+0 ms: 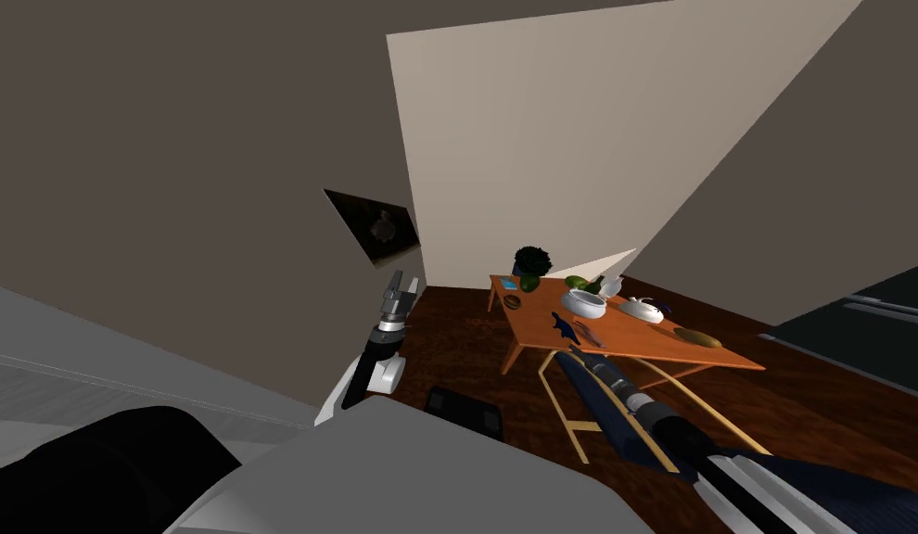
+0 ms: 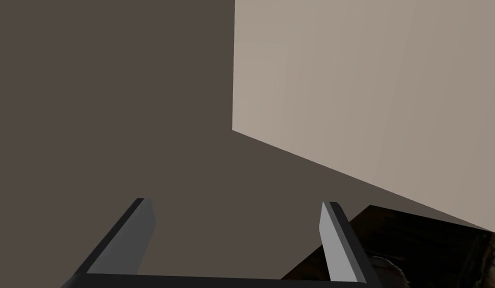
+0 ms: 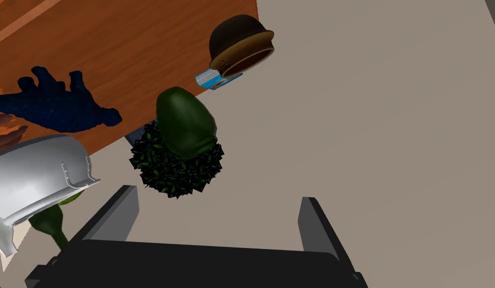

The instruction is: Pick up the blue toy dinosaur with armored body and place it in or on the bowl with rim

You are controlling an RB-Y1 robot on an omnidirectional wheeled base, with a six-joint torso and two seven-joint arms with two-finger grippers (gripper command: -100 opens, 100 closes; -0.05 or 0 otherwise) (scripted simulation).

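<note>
While the orange table [image 1: 633, 350] stands ahead, the right gripper [image 3: 219, 194] hangs at the table's near edge, fingers spread wide and empty. The left gripper [image 1: 401, 283], raised well off the table's left, is equally wide. The white rimmed bowl [image 1: 584, 302] sits on the table, and the blue dinosaur [image 1: 564, 325] lies just beside it.

A lived-in room of a house: an orange wooden table [image 1: 633, 341] on a dark plank floor [image 1: 448, 338], set with a white bowl [image 1: 584, 302], a white teapot [image 1: 641, 309], a small brown bowl [image 1: 512, 301] and a blue toy dinosaur [image 1: 565, 326] (a child's plaything), a leafy potted plant [image 1: 532, 259] by its far corner, a framed picture [image 1: 374, 232] on a plain wall
</note>
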